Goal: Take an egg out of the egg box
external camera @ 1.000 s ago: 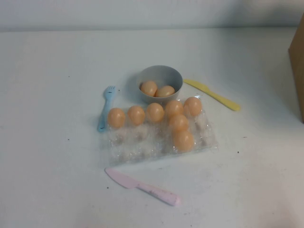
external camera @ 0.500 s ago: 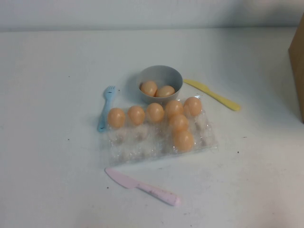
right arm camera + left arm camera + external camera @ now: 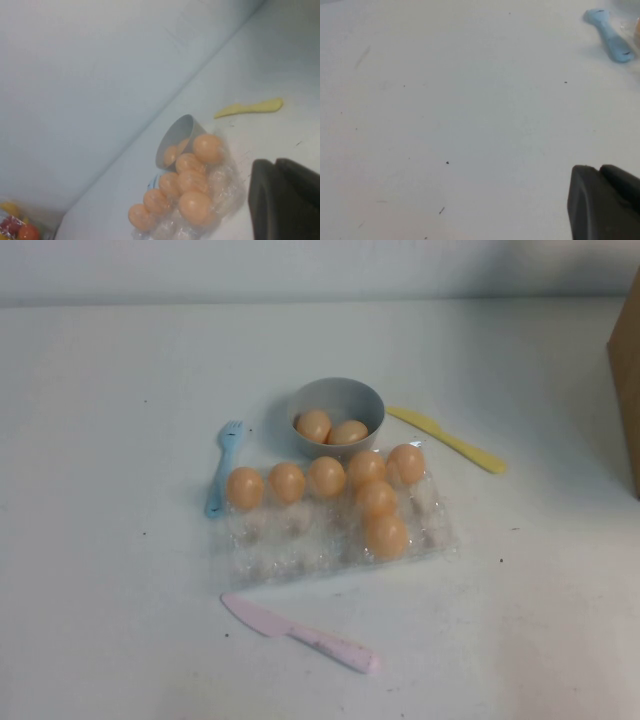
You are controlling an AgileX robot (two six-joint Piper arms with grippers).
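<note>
The egg box [image 3: 285, 545] is a clear crinkly tray in the middle of the table. It holds several orange-tan eggs: a row along its far edge and others on its right side, such as the near one [image 3: 386, 536]. Neither gripper shows in the high view. My left gripper [image 3: 599, 169] is shut and empty, low over bare table well left of the box. My right gripper [image 3: 275, 162] is shut and empty, raised to the right of the box [image 3: 225, 182], with the eggs [image 3: 195, 206] in its view.
A grey bowl [image 3: 338, 410] with two eggs stands just behind the box. A blue fork [image 3: 222, 468] lies at its left, a yellow knife [image 3: 447, 438] behind right, and a pink knife [image 3: 300, 633] in front. A brown box [image 3: 628, 380] stands at the right edge.
</note>
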